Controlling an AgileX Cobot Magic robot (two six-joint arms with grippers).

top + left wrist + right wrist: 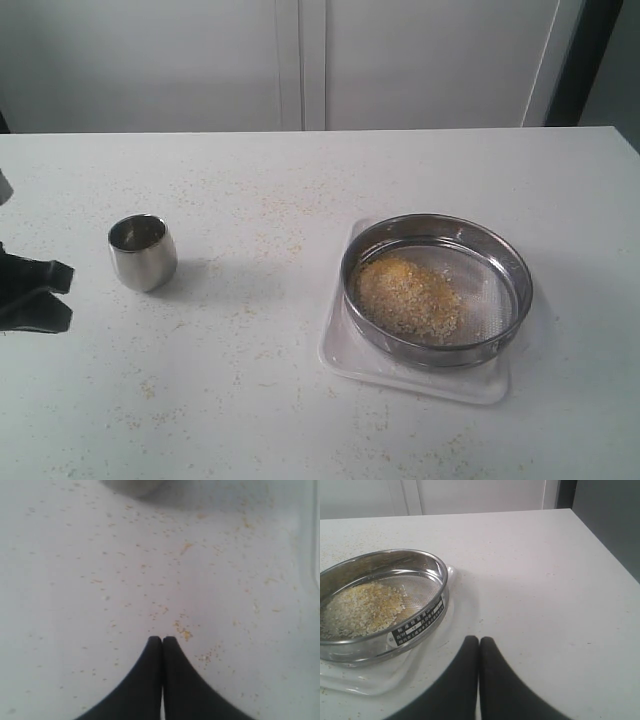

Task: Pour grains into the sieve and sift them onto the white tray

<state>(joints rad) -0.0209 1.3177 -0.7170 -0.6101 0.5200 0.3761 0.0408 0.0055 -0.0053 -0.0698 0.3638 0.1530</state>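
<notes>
Fingers [462, 680] of left gripper [162, 639] and right gripper [479, 639] press together — sieve [502, 262] with grains [410, 295], on white tray [420, 378], seemingly clear of both.

- The sieve [436, 290] sits on the white tray [400, 378] at the lower right of the frame, blocking that side.
- A steel cup [142, 252] stands upright at centre left, well apart from them.
- Between these 2 obstacles, bare table [260, 330] leaves a wide open lane through the middle.
</notes>
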